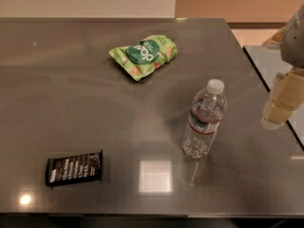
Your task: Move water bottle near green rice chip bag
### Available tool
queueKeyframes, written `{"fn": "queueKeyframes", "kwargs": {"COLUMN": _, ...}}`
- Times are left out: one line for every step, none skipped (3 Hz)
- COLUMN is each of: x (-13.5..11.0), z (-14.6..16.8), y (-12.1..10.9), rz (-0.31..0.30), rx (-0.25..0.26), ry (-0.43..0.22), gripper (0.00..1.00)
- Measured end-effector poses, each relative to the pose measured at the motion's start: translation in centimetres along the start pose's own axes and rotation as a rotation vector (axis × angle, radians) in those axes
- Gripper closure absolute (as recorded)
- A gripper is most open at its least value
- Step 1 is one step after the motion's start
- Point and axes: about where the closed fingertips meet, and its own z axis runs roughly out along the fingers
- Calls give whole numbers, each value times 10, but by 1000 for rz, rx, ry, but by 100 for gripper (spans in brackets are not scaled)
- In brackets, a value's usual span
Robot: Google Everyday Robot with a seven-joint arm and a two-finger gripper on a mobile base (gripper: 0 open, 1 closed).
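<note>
The water bottle stands upright on the grey table, right of centre. It is clear and ribbed, with a white cap and a red-and-white label band. The green rice chip bag lies flat toward the back of the table, up and to the left of the bottle, well apart from it. My gripper is at the right edge of the view, to the right of the bottle and not touching it. It holds nothing that I can see.
A flat black wrapped bar lies near the front left of the table. The table's right edge runs just beside the gripper, with a second surface beyond it. A wall stands behind the table.
</note>
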Motion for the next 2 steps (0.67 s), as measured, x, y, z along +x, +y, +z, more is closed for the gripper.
{"fn": "queueKeyframes", "kwargs": {"x": -1, "z": -1, "y": 0, "rz": 0, "rx": 2, "ry": -2, "gripper": 0}}
{"fn": "queueKeyframes", "kwargs": {"x": -11, "z": 2, "y": 9, "rz": -23, "rx": -29, "ry": -45, "gripper": 0}}
